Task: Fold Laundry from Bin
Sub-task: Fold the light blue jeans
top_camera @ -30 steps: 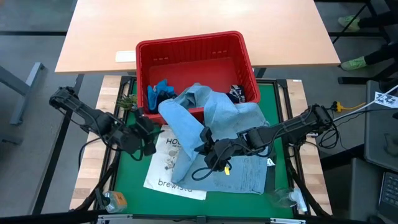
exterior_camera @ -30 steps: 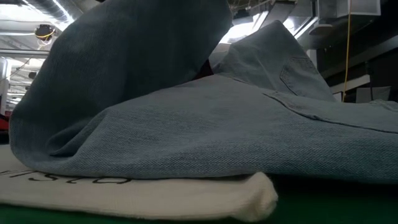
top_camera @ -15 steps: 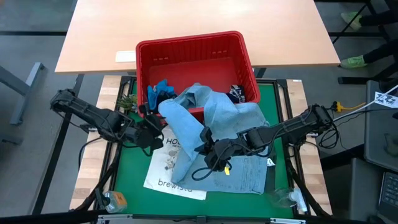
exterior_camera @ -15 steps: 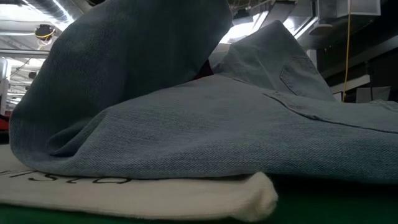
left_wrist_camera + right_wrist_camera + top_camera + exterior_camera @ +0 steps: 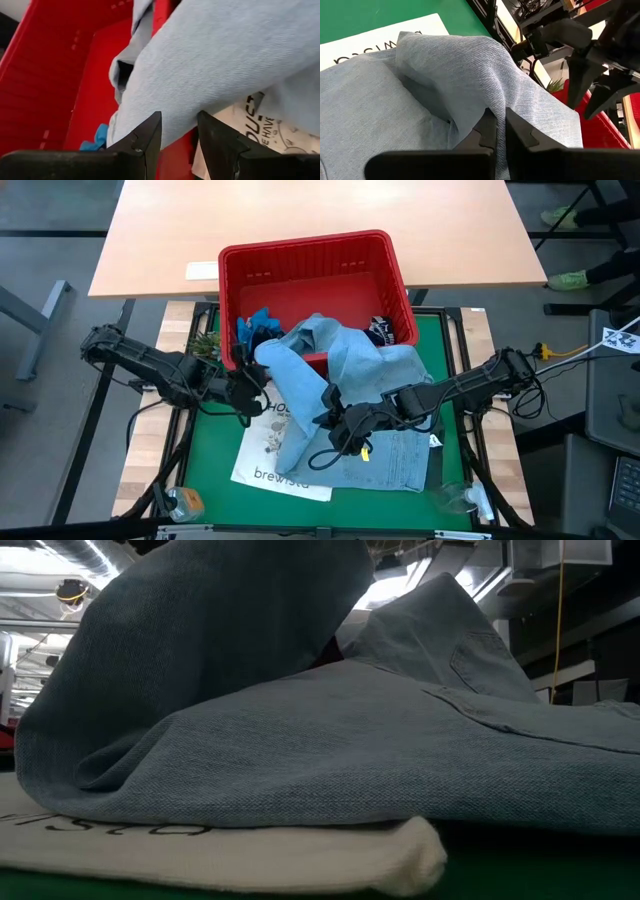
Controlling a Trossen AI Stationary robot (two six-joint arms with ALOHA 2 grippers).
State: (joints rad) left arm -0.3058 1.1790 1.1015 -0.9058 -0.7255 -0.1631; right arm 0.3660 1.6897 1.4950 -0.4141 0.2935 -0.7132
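Observation:
The light blue denim shirt [image 5: 340, 370] hangs out of the red bin [image 5: 300, 242] over its near rim and spreads onto the white tote bag [image 5: 262, 460] and the green mat. A bright blue garment [image 5: 255, 328] and a dark one [image 5: 381, 330] lie inside the bin. My right gripper [image 5: 333, 423] is shut on the shirt above the mat's middle. My left gripper [image 5: 258, 383] stands open at the bin's near left corner, its fingertips [image 5: 155, 122] just short of the shirt's left edge [image 5: 210, 65]. The low view shows only the shirt [image 5: 330, 770] on the bag [image 5: 250, 855]. My right gripper pinches a raised fold of the denim shirt [image 5: 492, 102] between its two fingers. The fingers slant down from the table's right side. The cloth rises to a ridge at the fingers, while the rest of it lies on the bag and mat and over the bin's rim.
A light wooden table [image 5: 320, 210] with a white slip [image 5: 200, 270] stands behind the bin. A small green plant [image 5: 205, 340] is left of the bin. A jar [image 5: 185, 502] sits at the near left corner of the mat, a clear object [image 5: 452, 498] at the near right.
My left gripper has moved toward the table's right and far edge, up to the shirt's left edge at the bin's corner, rolling as it went; its fingers have stayed open. My right gripper and the shirt have kept still.

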